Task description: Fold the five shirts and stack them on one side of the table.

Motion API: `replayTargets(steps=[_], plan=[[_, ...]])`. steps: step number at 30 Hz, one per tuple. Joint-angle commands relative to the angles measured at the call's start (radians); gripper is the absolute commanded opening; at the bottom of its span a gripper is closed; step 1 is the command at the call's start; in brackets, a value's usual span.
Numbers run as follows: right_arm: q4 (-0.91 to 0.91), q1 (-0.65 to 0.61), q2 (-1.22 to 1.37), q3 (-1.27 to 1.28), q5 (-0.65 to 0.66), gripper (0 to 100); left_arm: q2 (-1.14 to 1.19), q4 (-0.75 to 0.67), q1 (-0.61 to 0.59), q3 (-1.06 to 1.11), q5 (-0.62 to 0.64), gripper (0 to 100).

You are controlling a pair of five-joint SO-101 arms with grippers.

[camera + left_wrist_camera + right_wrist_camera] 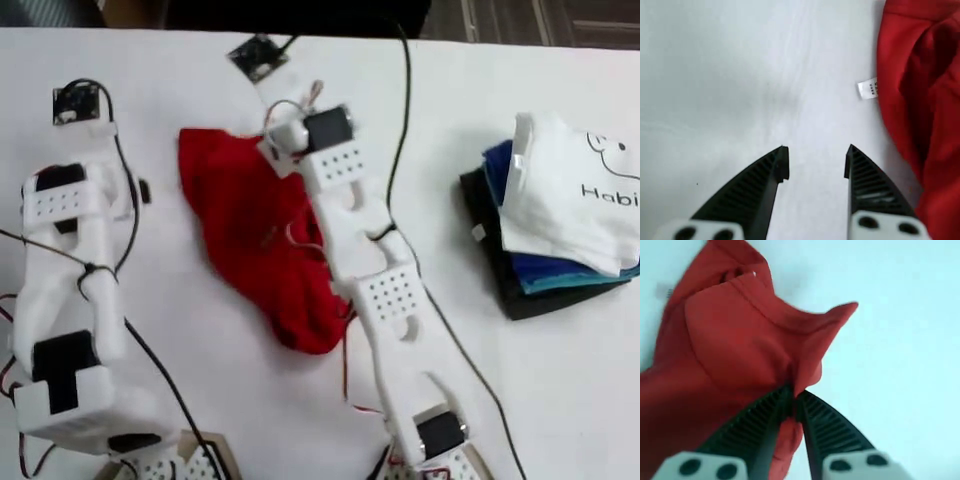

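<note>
Fold in progress. A stack [560,220] of apparently four folded shirts sits on the desk [240,380] at right. The red shirt [250,240], centre, remains crumpled. The right gripper [794,394] has its jaws pinching the shirt's edge; the left gripper [816,152] has its jaws wide over bare desk beside it.

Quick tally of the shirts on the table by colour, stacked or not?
red shirt, unfolded: 1
white shirt, top of stack: 1
blue shirt: 1
teal shirt: 1
black shirt, bottom: 1
Total: 5
</note>
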Motion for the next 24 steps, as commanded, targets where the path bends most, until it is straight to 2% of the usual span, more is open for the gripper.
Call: replayTargets(steps=[1, 14, 24], plan=[[0.012, 0.048, -0.019, -0.037, -0.008, 2.1, -0.054, -0.018, 0.012, -0.004, 0.008, 20], [0.007, 0.111, 0.016, -0.038, -0.002, 2.1, -0.052, -0.018, 0.014, -0.002, 0.006, 20], [0.007, 0.122, -0.071, -0.038, -0.008, 2.4, -0.052, -0.018, 0.014, -0.002, 0.005, 20]])
